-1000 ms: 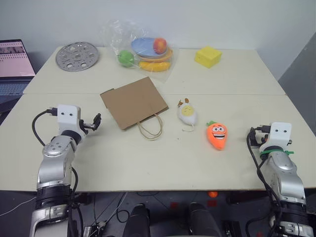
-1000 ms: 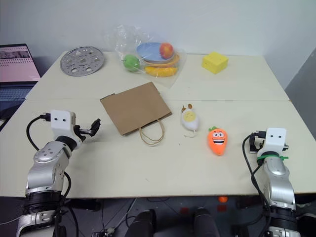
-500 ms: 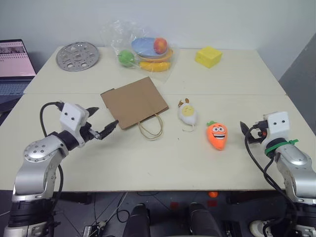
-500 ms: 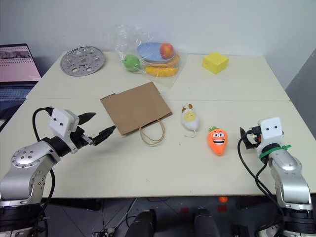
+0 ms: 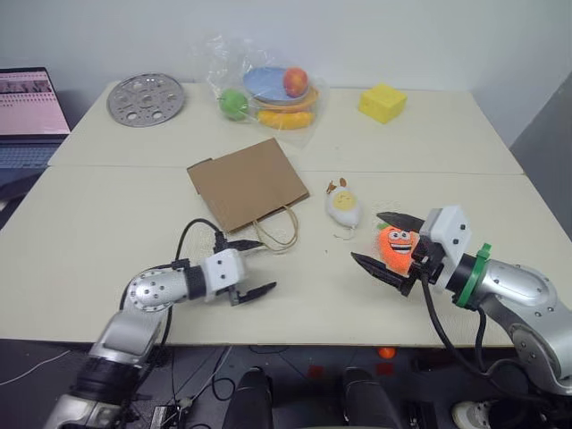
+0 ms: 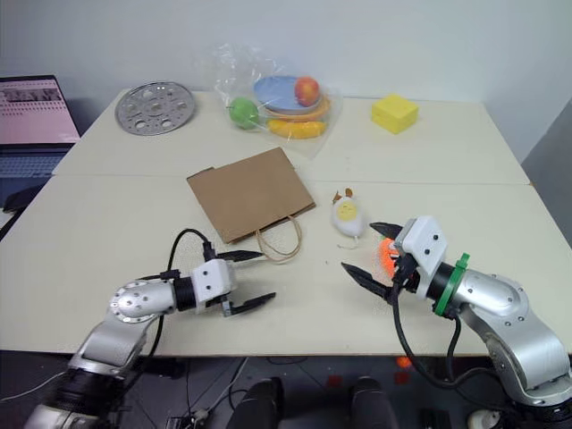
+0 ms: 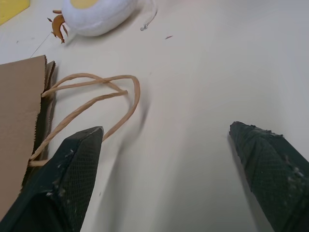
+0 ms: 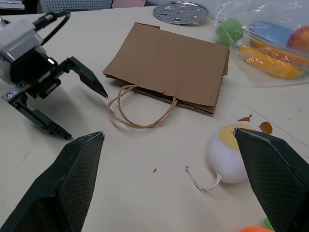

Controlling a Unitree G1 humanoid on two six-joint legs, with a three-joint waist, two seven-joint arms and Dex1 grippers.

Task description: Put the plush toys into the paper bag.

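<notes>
Paper bag (image 5: 248,182) lying flat on the cream table (image 5: 107,223), mouth and twisted-cord handles (image 5: 277,234) turned toward the near edge, no print or logo legible on the brown kraft. White-and-yellow chick (image 5: 343,206) just beside the handles on the robot's right; orange carrot (image 5: 394,248) with grinning face a little nearer the front edge, partly masked by the right gripper (image 5: 386,244). Right gripper's fingers spread wide, closing on nothing, the carrot seen just behind them. Left gripper (image 5: 252,266) low over the table just in front of the handles, fingers likewise wide apart and empty. Bare tabletop between the two grippers and along the near edge. Toward the far edge: perforated metal disc (image 5: 146,97), clear plastic bag (image 5: 259,85) of fruit and a blue plate, yellow foam cube (image 5: 382,102) well apart from both toys. Laptop (image 5: 31,112) off the table's left side, screen text too small to read.
</notes>
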